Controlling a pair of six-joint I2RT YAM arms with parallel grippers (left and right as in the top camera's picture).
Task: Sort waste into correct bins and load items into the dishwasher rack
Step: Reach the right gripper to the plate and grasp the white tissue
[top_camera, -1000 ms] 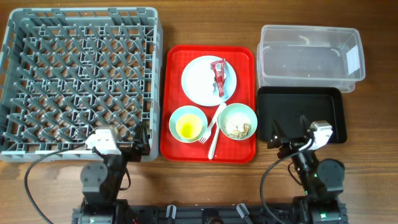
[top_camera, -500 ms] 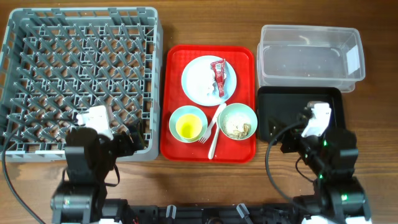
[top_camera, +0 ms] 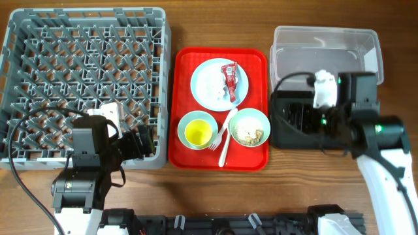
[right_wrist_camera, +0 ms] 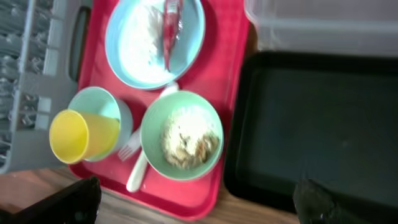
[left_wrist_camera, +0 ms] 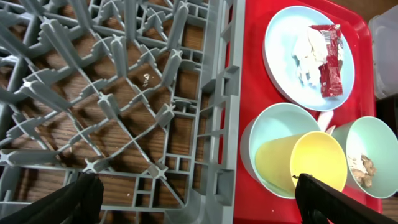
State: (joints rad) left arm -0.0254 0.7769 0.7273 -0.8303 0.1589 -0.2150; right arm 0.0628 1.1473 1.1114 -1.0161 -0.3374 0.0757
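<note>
The grey dishwasher rack (top_camera: 85, 85) stands at the left. On the red tray, the plate (top_camera: 210, 88) holds the red sauce packet (top_camera: 230, 78) and the white scrap (top_camera: 215, 81). One mint bowl (top_camera: 186, 124) holds the yellow cup (top_camera: 198, 134). The other bowl (top_camera: 258, 119) holds rice crumbs (top_camera: 248, 132). The white fork and spoon (top_camera: 225, 137) lie between the bowls. The clear tub (top_camera: 326, 55) and the black tray (top_camera: 287, 134) are at the right. My left gripper (top_camera: 142, 142) (left_wrist_camera: 199, 202) is open over the rack's near right corner. My right gripper (top_camera: 294, 117) (right_wrist_camera: 199, 205) is open above the black tray.
The red serving tray (top_camera: 251, 160) sits between the rack and the bins. Bare wooden table runs along the front edge. Black cables trail from both arms.
The right arm has lifted and reached away from the front edge. The right arm has moved over the black tray towards the clear tub. The left has shifted a little over the rack's corner.
</note>
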